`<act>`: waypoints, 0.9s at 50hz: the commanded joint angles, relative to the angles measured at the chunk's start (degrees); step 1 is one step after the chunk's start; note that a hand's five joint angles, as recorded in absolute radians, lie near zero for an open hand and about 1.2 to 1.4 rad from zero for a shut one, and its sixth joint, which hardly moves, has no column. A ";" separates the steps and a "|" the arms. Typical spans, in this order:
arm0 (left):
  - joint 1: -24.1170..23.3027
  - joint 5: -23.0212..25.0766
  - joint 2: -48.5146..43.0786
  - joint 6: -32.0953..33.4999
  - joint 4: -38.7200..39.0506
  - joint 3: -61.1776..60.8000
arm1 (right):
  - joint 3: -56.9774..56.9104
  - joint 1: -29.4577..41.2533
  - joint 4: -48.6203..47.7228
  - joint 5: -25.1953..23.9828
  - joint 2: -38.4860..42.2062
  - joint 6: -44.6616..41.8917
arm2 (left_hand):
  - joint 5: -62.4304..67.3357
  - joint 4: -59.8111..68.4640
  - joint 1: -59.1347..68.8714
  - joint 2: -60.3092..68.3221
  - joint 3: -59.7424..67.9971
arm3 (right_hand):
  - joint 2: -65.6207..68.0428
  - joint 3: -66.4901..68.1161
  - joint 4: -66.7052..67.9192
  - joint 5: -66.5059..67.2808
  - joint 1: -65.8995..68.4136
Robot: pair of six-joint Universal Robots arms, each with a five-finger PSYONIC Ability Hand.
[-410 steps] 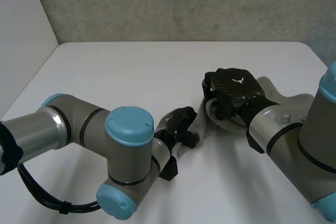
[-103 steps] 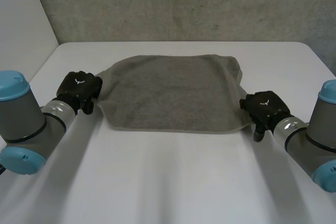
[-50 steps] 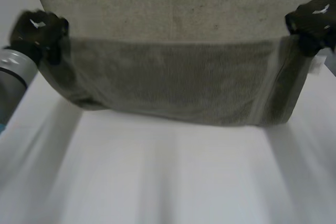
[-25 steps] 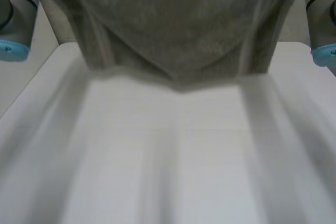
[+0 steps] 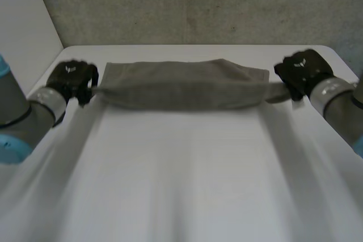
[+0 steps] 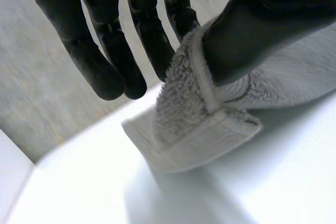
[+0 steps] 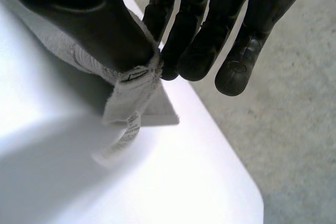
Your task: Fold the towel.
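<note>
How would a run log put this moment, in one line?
towel: stretched between hands, only far part on table | left hand: pinches one end | right hand: pinches other end

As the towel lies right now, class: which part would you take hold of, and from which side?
Take the towel at its two short ends, one from each outer side, pinched between thumb and fingers. It is stretched above the table with only its far part touching down, and the ends are already held. The left hand and right hand pinch it there.
</note>
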 commanded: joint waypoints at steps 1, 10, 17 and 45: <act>3.88 2.97 8.63 4.62 -0.24 -11.18 | 9.72 -5.12 0.87 -1.62 -11.81 -0.18 | -16.37 -7.63 -4.45 -7.13 -8.94 | 3.49 2.62 2.90 2.89 3.24; 5.82 9.12 26.48 6.40 -0.95 -17.61 | 9.47 -11.46 11.77 -9.96 -23.70 0.17 | -16.37 -7.63 -4.45 -7.13 -8.94 | 3.49 2.62 2.90 2.89 3.24; 6.26 10.18 26.77 6.40 -0.51 -17.35 | 8.07 -11.38 13.01 -11.73 -23.19 0.78 | -16.37 -7.63 -4.45 -7.13 -8.94 | 3.49 2.62 2.90 2.89 3.24; -3.84 2.01 -17.08 6.92 -0.42 22.27 | -20.67 -0.66 -3.92 3.02 20.14 3.15 | -16.37 -7.63 -4.45 -7.13 -8.94 | 3.49 2.62 2.90 2.89 3.24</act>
